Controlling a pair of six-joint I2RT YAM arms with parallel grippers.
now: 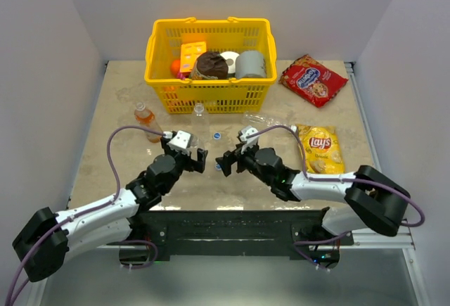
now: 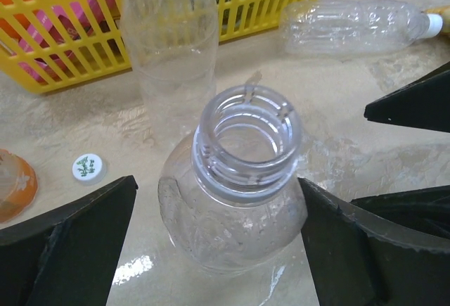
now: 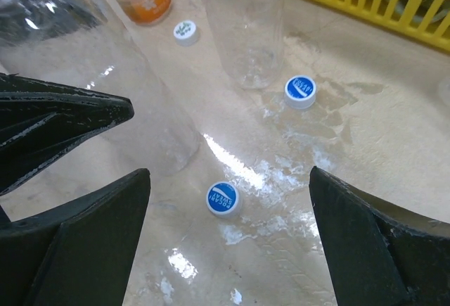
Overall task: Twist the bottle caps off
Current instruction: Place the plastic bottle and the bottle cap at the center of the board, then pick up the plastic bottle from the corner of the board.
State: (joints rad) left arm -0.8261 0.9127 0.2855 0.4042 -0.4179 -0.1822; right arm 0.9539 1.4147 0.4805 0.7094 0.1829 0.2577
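Observation:
In the left wrist view a clear bottle (image 2: 239, 207) stands upright with a bare, open neck. My left gripper (image 2: 218, 179) is open, a finger on each side of its shoulder, the left finger clearly apart from it. My right gripper (image 3: 230, 172) is open above the table, and a blue-faced bottle cap (image 3: 223, 199) lies loose between its fingers. Another blue cap (image 3: 301, 90) and a white cap with green print (image 3: 185, 31) lie farther off. A second clear bottle (image 1: 201, 119) stands uncapped. An orange bottle (image 1: 145, 118) stands at the left. A clear bottle (image 2: 351, 28) lies on its side with a white cap (image 2: 434, 24) on it.
A yellow basket (image 1: 162, 81) with rolls and other items stands at the back of the table. A red snack bag (image 1: 313, 79) and a yellow Lay's bag (image 1: 320, 148) lie on the right. The two grippers (image 1: 199, 160) (image 1: 225, 163) face each other closely at the table's middle.

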